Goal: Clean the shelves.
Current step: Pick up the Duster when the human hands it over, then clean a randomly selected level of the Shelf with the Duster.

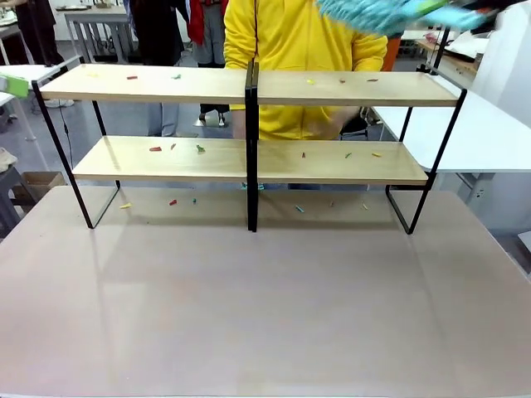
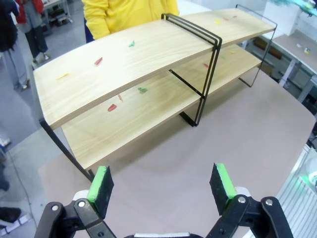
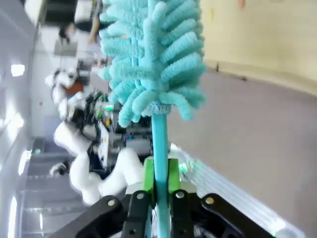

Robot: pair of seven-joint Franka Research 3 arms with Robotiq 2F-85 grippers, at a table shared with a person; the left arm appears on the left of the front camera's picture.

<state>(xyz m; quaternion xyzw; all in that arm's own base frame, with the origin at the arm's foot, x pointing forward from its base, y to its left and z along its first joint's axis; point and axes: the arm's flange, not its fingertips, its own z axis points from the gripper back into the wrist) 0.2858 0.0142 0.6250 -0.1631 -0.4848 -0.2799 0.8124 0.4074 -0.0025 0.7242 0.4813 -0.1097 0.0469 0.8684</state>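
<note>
Bare grey-brown table (image 1: pixel 265 315) fills the lower half of the front view. Across the upper half the shelves (image 1: pixel 207 84) stand on it, two tiers of pale boards on a thin black frame with a central post. Small coloured scraps (image 1: pixel 155 149) dot both tiers and the tabletop under them. Behind the rack stands a person in a yellow top (image 1: pixel 299 41). At the upper right a teal duster (image 1: pixel 382 12) shows as a blur above the top board.

From the left wrist, the left gripper (image 2: pixel 162 183) sits at the bottom edge above the table, its green pads (image 2: pixel 101 184) wide apart with nothing between them. The shelves run across the upper frame.

From the right wrist, the right gripper (image 3: pixel 159 178) is clamped on the duster's thin teal handle (image 3: pixel 159 144). Its fluffy head (image 3: pixel 153 54) rises to the top centre, with pale board at the upper right.
</note>
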